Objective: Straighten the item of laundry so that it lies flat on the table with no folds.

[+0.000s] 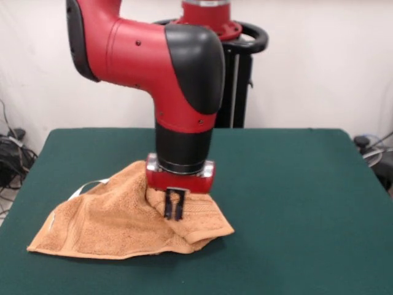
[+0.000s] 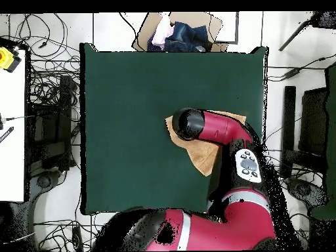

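Gripper (image 1: pixel 174 212) is lowered over the towel (image 1: pixel 116 221), its two dark fingers (image 1: pixel 169 208) close together with only a thin slit between them. From the front view they appear over the cloth, holding none of it. The overhead view hides the gripper beneath the arm's black end cap (image 2: pixel 188 124), so that view confirms nothing about the fingers.

Towel condition: orange-tan terry cloth, bunched and not flat. In the front view it forms a rough triangular heap, highest under the gripper and sloping down toward the picture's lower left corner. One lobe reaches out to the lower right of the fingers, showing a woven border band. A white strip shows at the towel's upper left edge; whether it is a label cannot be determined.

Position on the table (image 1: pixel 295 203): in the front view, left of centre and toward the near edge, with wide bare green cloth to the right and behind. In the overhead view the towel (image 2: pixel 201 156) lies toward the table's (image 2: pixel 125 105) right side, partly covered by the red arm (image 2: pixel 226 130).

Surroundings, overhead view: an open cardboard box (image 2: pixel 178 33) with mixed cloth beyond the table's far edge, and cables (image 2: pixel 49 105) on the floor at the left
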You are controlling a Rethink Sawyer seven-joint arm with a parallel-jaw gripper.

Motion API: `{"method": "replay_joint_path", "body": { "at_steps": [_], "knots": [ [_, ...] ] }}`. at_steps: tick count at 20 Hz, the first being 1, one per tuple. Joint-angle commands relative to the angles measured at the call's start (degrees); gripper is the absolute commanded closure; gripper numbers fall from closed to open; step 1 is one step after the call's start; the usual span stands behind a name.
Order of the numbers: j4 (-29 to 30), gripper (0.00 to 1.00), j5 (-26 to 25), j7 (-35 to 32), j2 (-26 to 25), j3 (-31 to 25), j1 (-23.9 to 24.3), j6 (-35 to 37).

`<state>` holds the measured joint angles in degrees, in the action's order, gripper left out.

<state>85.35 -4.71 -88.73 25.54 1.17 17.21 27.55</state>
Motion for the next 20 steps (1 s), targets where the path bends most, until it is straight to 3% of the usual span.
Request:
{"method": "replay_joint_path", "body": {
  "at_steps": [1, 13, 20],
  "knots": [
    [8.96, 1.0, 2.1, -3.47, 1.87, -13.73, 1.54, -2.84],
    [10.53, 1.0, 0.94, -5.8, 4.76, -16.21, 2.44, -4.26],
    [9.61, 1.0, 0.07, -8.24, 5.2, -12.22, 0.57, -3.77]
  ]
}}
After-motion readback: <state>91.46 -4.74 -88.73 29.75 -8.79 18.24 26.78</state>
